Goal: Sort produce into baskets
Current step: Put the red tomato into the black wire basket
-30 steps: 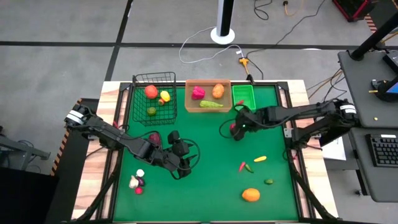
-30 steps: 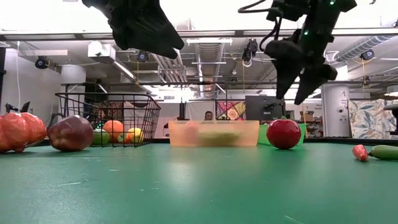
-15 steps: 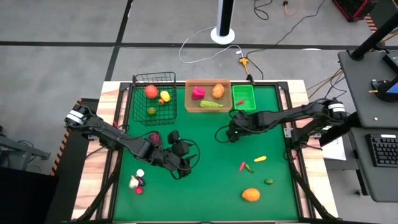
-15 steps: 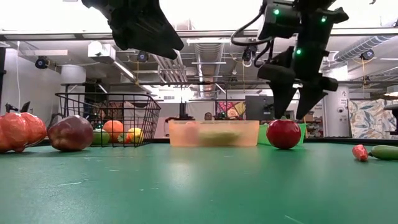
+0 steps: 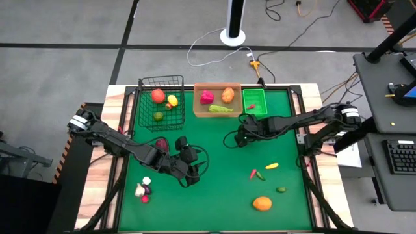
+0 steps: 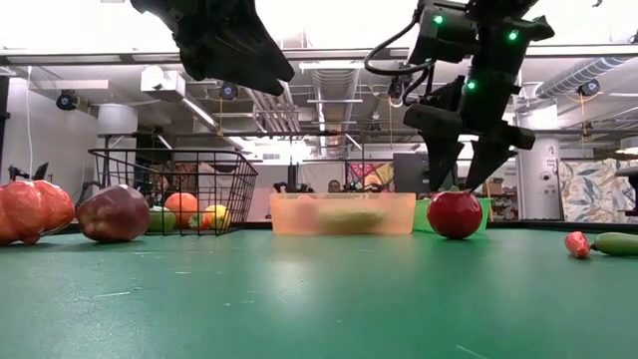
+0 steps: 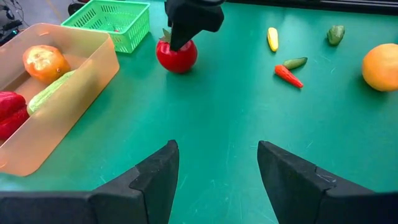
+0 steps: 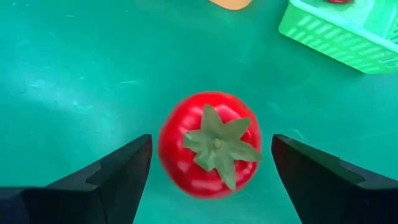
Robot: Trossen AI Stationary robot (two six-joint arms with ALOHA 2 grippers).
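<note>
Lowered since a second ago, the right gripper [image 5: 242, 136] sits over the red tomato [image 5: 239, 138] near the green bin [image 5: 255, 102]. Low view — spread fingers straddle the tomato. Wrist views — left gripper [image 7: 217, 165] open, hovering mid-table.

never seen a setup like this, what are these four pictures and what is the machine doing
Two dark robot arms work at a green table, each ending in two fingers. One camera looks straight down, one sits level with the tabletop, and one rides on each wrist. The right gripper hangs open directly over a red toy tomato, fingers on either side but not closed. The left gripper waits open and empty over the middle-left of the table. At the back stand a black wire basket, a tan tray and a green bin, some toy produce already inside. An orange and small chillies lie loose.
</note>
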